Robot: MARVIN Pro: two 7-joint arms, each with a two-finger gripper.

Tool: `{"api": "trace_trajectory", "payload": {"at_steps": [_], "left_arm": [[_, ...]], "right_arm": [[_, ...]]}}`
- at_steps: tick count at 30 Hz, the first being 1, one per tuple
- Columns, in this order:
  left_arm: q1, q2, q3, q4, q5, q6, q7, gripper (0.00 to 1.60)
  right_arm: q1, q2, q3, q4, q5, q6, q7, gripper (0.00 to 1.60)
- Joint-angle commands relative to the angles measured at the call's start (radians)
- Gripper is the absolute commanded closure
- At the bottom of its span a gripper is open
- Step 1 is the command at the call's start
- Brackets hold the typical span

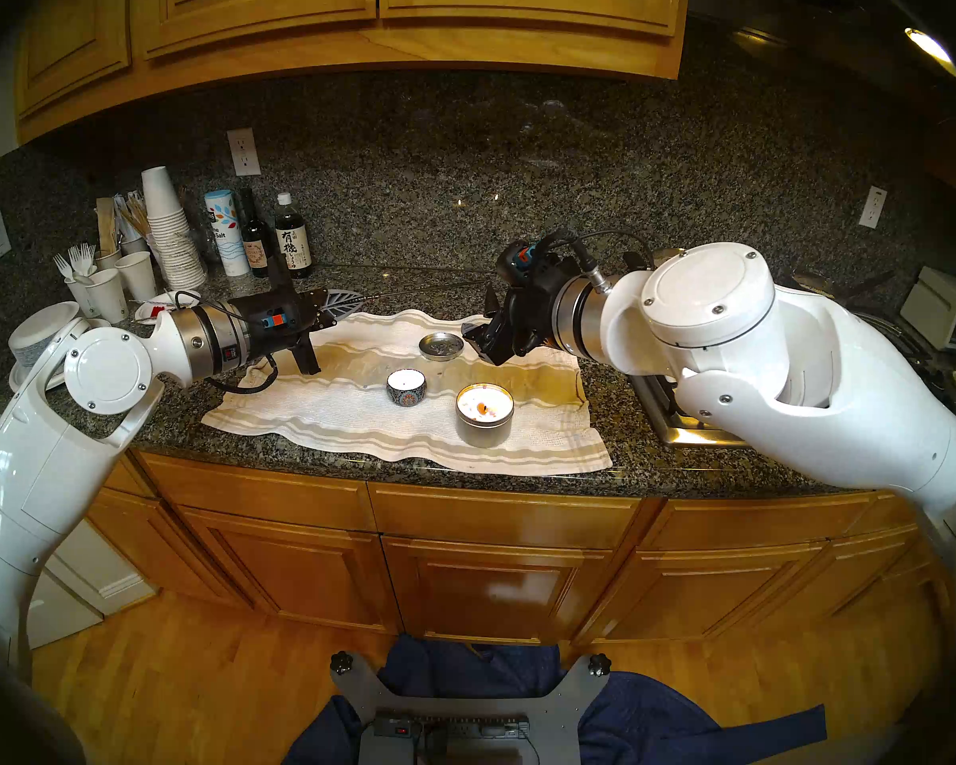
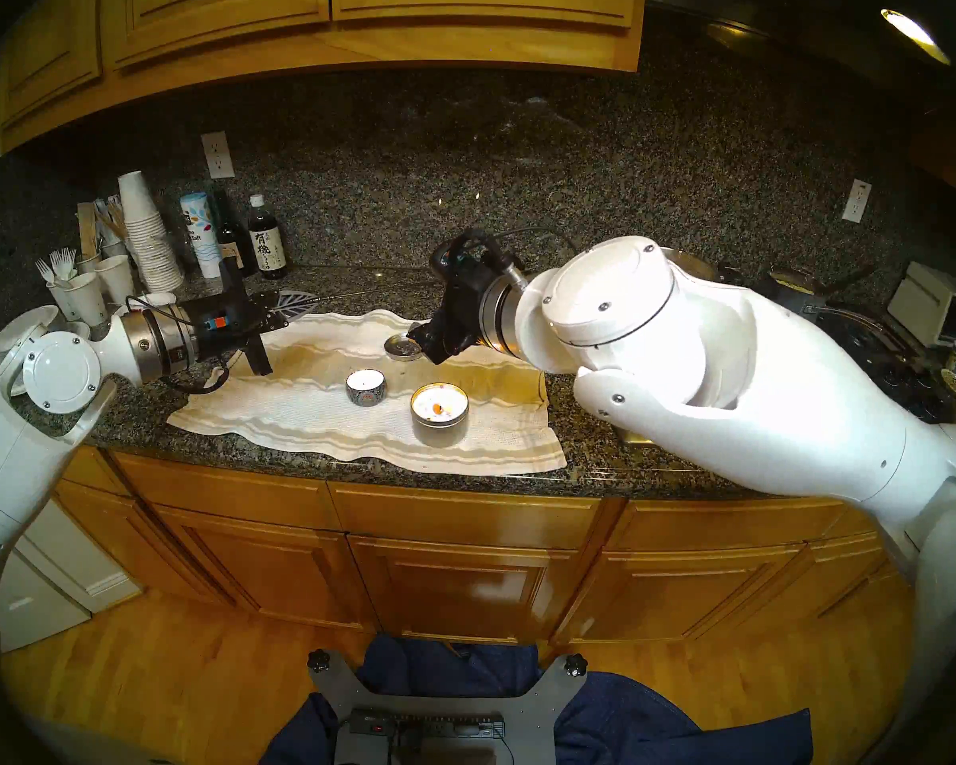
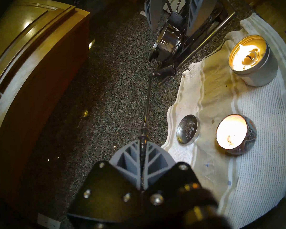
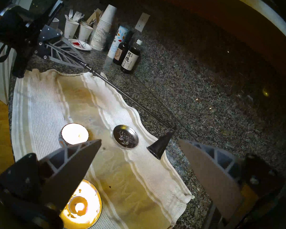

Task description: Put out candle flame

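Left gripper [image 3: 143, 161] clamps thin metal snuffer [image 4: 160, 146], cone-tipped; right gripper [image 4: 139, 151] splayed

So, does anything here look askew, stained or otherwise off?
The towel under both candles lies rumpled, with a yellowish stain across its middle. The small metal lid sits apart from any tin. Nothing is spilled or tipped.

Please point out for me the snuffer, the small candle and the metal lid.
snuffer [image 4: 160, 145], right wrist view, on its black cone.
small candle [image 4: 75, 133], right wrist view, on its white wax top.
metal lid [image 4: 125, 138], right wrist view, on its inner face.
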Motion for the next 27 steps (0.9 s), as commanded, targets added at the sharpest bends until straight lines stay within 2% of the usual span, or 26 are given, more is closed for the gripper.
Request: {"api": "trace_trajectory", "payload": {"at_steps": [1,10,14,23,27], "left_arm": [[0.001,0.007,-0.042,-0.048,0.018,-0.007,0.027,1.60],[0.018,0.011,-0.045,-0.088,0.086,-0.020,0.049,1.60],[0.013,0.008,-0.047,-0.102,0.104,-0.023,0.055,1.60],[-0.019,-0.005,-0.024,-0.122,0.127,-0.018,0.057,1.60],[-0.025,-0.012,-0.018,-0.123,0.141,-0.021,0.059,1.60]], "right_arm": [[0.080,-0.081,-0.016,0.023,-0.090,-0.001,-0.002,0.00],[0.125,-0.139,-0.099,0.087,-0.195,0.032,0.005,0.00],[0.153,-0.151,-0.125,0.122,-0.211,0.031,0.021,0.00],[0.195,-0.159,-0.139,0.171,-0.231,0.027,0.081,0.00],[0.210,-0.165,-0.154,0.193,-0.245,0.023,0.115,0.24]]}}
